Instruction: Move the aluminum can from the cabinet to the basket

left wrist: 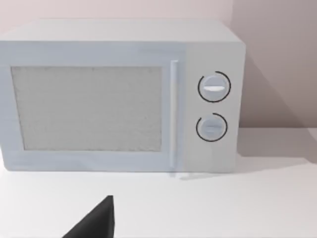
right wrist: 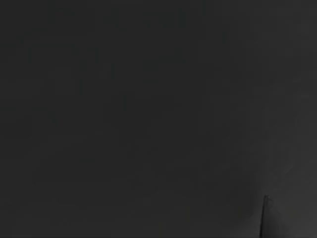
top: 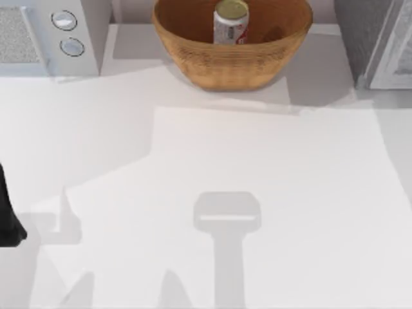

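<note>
Our left tool [top: 9, 222] sits at the left edge of the bench [top: 257, 212], low and dark, and we cannot tell how far open it is. In the left wrist view a dark bit of it pokes up in front of the white microwave [left wrist: 119, 96] with two round knobs. The right wrist view is dark.

The microwave stands at the back left corner of the bench. The basket [top: 232, 61] sits at the middle of the back edge. The aluminum can [top: 230, 22] stands upright inside the basket. The cabinet [top: 380, 42] stands at the back right corner, well apart from the basket.
</note>
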Tool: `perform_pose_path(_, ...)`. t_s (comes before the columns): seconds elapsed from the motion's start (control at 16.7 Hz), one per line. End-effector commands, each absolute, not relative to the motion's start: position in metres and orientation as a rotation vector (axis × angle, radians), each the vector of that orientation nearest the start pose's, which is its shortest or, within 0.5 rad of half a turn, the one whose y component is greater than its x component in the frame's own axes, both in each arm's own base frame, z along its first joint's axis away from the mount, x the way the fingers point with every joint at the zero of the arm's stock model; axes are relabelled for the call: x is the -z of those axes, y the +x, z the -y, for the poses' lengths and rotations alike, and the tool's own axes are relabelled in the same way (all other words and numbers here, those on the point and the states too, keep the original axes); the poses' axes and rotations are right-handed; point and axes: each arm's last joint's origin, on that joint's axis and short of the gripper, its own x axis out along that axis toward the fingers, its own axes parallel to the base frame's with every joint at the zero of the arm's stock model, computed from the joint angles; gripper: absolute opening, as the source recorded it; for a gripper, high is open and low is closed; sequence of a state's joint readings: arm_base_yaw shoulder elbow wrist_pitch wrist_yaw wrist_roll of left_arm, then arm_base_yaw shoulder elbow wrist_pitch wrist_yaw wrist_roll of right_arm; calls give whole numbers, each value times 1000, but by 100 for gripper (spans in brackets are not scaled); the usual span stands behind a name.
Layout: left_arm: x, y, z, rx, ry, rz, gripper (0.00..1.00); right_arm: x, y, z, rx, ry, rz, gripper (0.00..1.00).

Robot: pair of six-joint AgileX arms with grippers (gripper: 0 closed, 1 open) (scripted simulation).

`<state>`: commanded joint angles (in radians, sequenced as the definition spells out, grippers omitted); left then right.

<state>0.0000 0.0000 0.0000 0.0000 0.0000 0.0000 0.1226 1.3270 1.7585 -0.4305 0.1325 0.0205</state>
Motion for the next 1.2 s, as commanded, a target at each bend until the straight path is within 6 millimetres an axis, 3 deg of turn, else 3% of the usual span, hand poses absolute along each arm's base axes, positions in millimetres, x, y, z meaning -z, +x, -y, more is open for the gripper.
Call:
perform_pose_path(0.18, -160, 106, 1, 0, 0, 0, 100, -512, 241, -75, -2, 4, 0, 100)
perform_pose_path(0.36, -160, 106, 1, 0, 0, 0, 100, -510, 229, -95, -2, 2, -1, 100)
perform_pose_path(0.66, -160, 106, 1, 0, 0, 0, 100, -510, 227, -98, -2, 2, -1, 100)
perform_pose_path(0.78, -160, 106, 1, 0, 0, 0, 100, -517, 220, -88, 40, -1, 19, 100)
perform_pose_path(1.2, -160, 106, 1, 0, 0, 0, 100, -517, 268, -88, 40, -1, 19, 100)
